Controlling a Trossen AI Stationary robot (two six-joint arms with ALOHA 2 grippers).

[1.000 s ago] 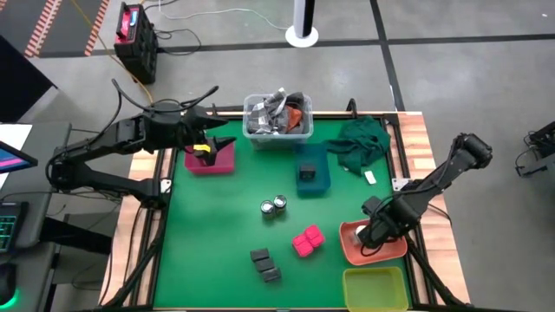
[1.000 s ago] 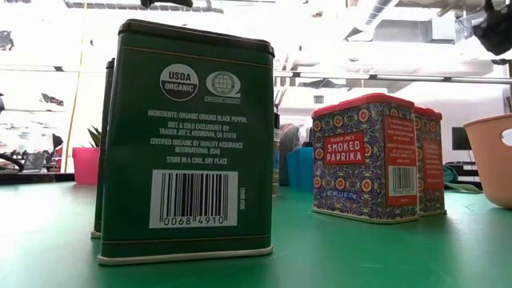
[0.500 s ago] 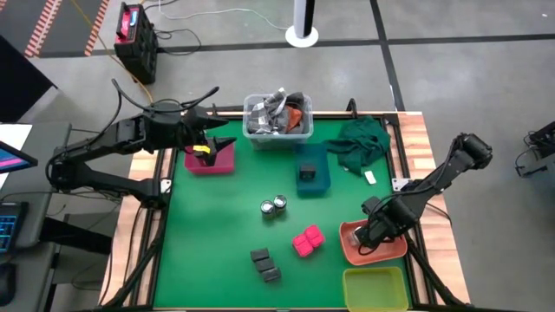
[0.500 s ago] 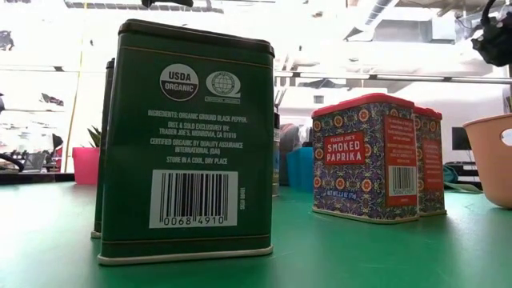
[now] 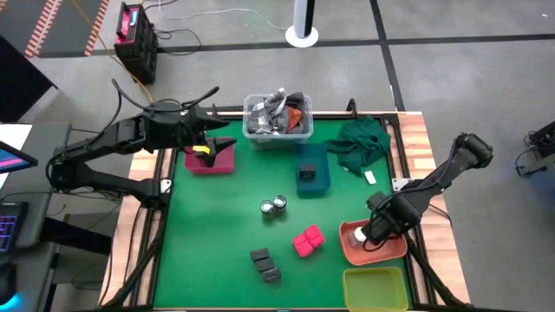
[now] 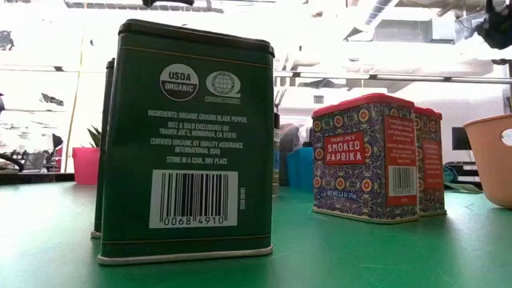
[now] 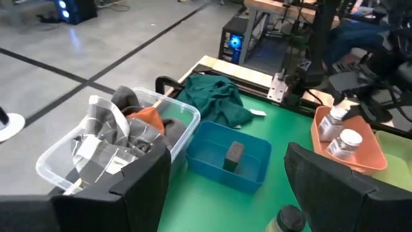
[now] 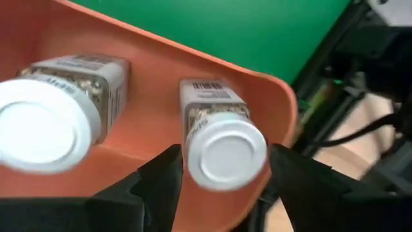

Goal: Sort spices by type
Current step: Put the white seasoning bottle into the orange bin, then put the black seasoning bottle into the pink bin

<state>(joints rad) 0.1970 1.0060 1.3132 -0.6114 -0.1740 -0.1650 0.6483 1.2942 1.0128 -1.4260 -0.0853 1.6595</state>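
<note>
I see the left gripper (image 5: 211,137) spread open over the pink tray (image 5: 211,159). On my right, two white-capped jars (image 8: 222,145) stand upright, caps up, in the orange tray (image 5: 373,245); the right gripper (image 5: 380,227) straddles one, fingers apart.

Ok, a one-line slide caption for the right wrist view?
Right gripper open around a white-capped jar standing in the orange tray beside a second jar.

Two white-capped jars (image 8: 219,138), two dark jars (image 5: 274,206), two pink blocks (image 5: 306,241), three grey boxes (image 5: 264,265).
</note>
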